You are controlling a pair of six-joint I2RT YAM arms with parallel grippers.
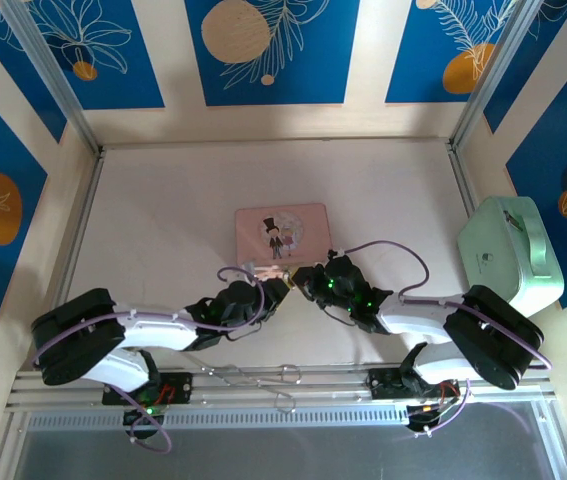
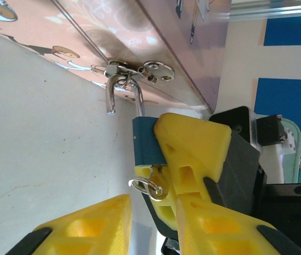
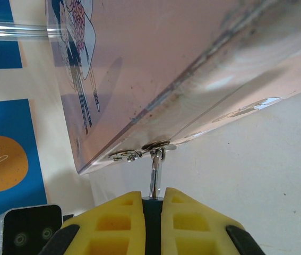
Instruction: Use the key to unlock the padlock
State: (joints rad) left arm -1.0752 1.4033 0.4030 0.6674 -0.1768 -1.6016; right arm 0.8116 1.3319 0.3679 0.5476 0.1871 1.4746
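**Top external: both arms meet at the tin's near edge**

Nearest, a looped metal tool (image 1: 253, 377) lies by the rail between the arm bases. Beyond it the left gripper (image 1: 275, 287) and the right gripper (image 1: 310, 280) face each other, tips close together, just short of the near edge of the pink tin (image 1: 283, 230) on the tabletop (image 1: 163, 230). A pale green case (image 1: 511, 255) stands well apart at the right.

From the left wrist, the left fingers (image 2: 81, 226) stand apart and grip nothing. Just past their tips the key (image 2: 153, 188), with its small ring, sits at the lower end of the padlock (image 2: 144, 141). The right arm's yellow fingers (image 2: 192, 149) clamp the blue body. The silver shackle (image 2: 123, 87) hooks through the tin's hasp (image 2: 155, 69). One leg is in the body and the other end hangs free outside it.

From the right wrist, the right fingers are narrow, closed on the dark body, and the shackle rises from them to the hasp.
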